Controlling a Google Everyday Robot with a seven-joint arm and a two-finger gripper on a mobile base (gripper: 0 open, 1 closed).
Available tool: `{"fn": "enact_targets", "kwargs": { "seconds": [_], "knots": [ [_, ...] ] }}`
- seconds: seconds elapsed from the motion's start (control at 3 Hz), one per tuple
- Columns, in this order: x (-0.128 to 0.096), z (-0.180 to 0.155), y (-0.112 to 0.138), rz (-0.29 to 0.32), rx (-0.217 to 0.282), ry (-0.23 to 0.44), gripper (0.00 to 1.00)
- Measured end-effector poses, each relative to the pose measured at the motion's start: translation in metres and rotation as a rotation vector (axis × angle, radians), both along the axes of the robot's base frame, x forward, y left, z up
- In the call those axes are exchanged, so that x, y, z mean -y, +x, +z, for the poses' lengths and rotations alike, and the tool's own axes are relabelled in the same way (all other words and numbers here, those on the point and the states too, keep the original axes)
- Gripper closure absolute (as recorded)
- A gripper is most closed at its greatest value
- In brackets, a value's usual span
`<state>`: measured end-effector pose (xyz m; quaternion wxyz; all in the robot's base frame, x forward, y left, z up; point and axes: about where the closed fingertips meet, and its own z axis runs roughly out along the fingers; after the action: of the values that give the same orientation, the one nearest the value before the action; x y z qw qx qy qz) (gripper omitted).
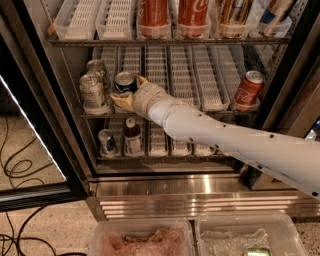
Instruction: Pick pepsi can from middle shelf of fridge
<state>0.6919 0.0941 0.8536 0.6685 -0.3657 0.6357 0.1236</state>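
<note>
The pepsi can, blue with a silver top, stands at the left of the middle shelf of the fridge. My gripper reaches in from the right on the white arm. It is shut on the pepsi can, with one finger in front of and below the can and the other at its right side. The can still rests on the white lane dividers.
Two pale silver-green cans stand just left of the pepsi can. A red cola can stands at the shelf's right end. Red cans and other cans stand on the top shelf. A small can and a dark bottle are below. Plastic bins sit in front.
</note>
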Motion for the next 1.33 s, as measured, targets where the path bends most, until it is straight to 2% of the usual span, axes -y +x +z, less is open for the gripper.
{"fn": "enact_targets", "kwargs": {
  "seconds": [0.33, 0.67, 1.0, 1.33],
  "knots": [
    [-0.003, 0.003, -0.001, 0.010, 0.003, 0.004, 1.00],
    [-0.001, 0.042, -0.012, 0.048, 0.042, -0.021, 1.00],
    [0.005, 0.066, -0.027, 0.104, 0.067, -0.041, 1.00],
    [0.010, 0.081, -0.043, 0.187, 0.050, -0.016, 1.00]
  ]
}}
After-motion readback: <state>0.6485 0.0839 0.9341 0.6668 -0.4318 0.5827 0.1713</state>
